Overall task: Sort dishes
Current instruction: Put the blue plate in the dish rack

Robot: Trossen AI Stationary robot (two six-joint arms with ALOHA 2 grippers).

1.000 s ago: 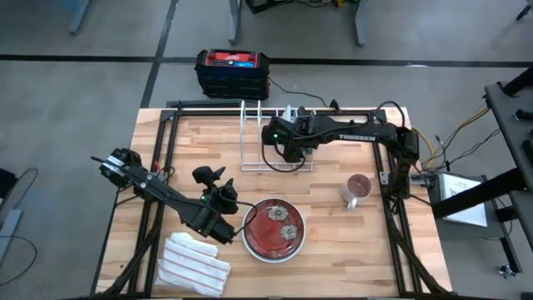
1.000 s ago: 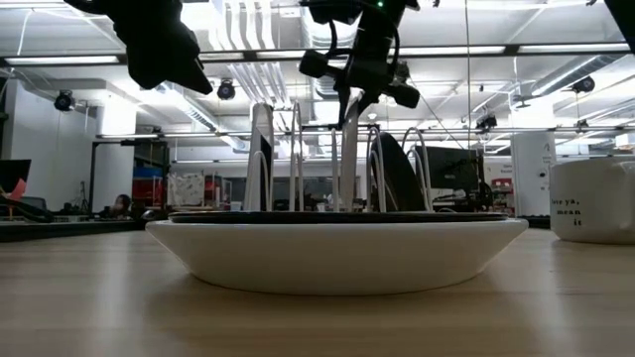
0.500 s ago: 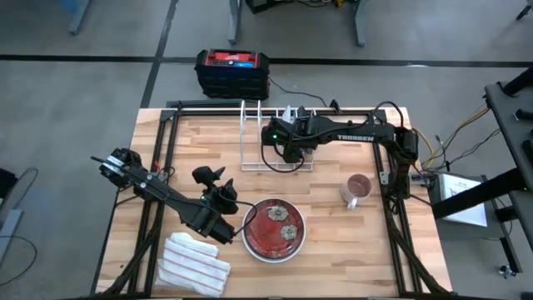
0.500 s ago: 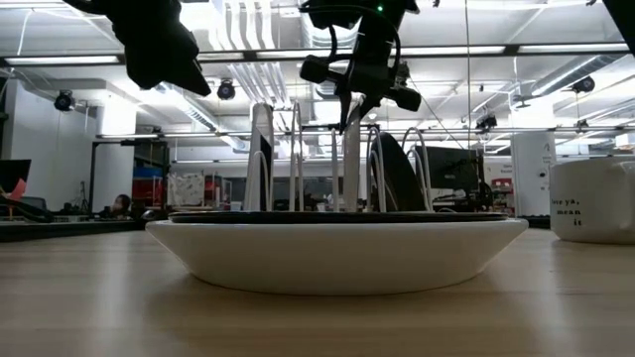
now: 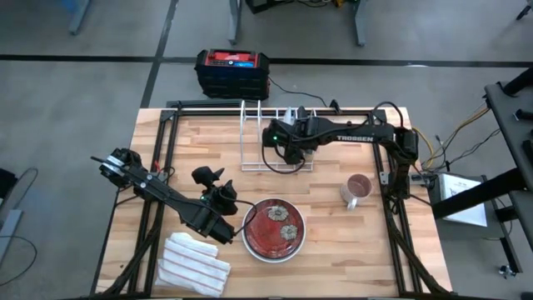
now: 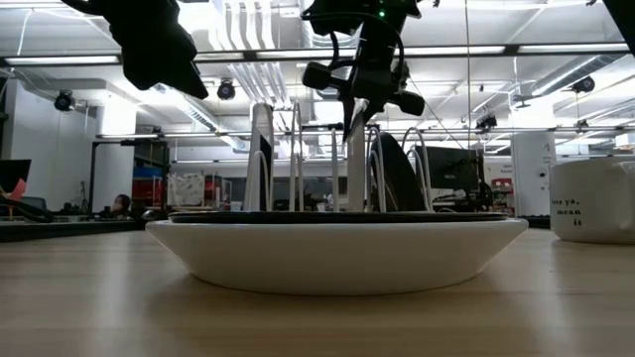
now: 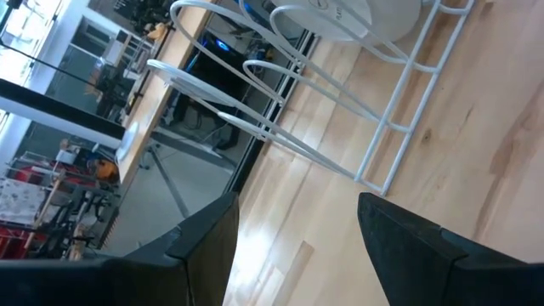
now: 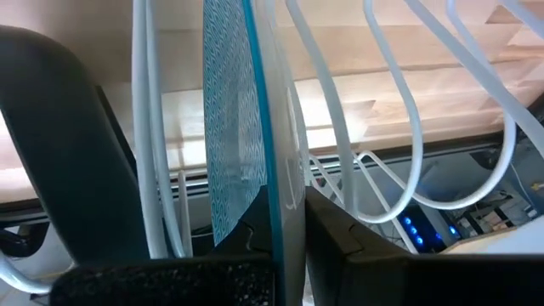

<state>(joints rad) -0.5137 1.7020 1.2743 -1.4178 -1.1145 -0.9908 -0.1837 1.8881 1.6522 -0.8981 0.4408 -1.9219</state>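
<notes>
Holding a light blue plate (image 8: 238,127) on edge between my right gripper's (image 5: 293,148) closed fingers, I have it standing upright inside the white wire rack (image 5: 250,137) at upper centre of the high view, the rim pinched thin between the two pads. In the right wrist view the plate sits between two wire hoops, with a dark dish (image 8: 59,136) in the neighbouring slot close beside it; I cannot tell whether the plate's lower edge is bearing on the rack base yet. In my judgement, doing this step well means keeping the plate vertical, lowering it until the rack carries it, and only then parting the fingers, drawing straight up so neither pad drags a hoop or knocks the dark dish. My left gripper (image 5: 218,223) hangs at lower left of centre in the high view, fingers spread wide and empty, just beside the red flowered dish (image 5: 274,227), which rests face-up on a white dish (image 6: 337,253) at lower centre; both appear not yet racked. Other items noted: a white mug (image 5: 356,189) at right of centre, a folded striped cloth (image 5: 193,265) at lower left, and a black and red case (image 5: 232,71) beyond the table's top edge. None obstructs the rack; the hoops themselves are the tight clearance.
</notes>
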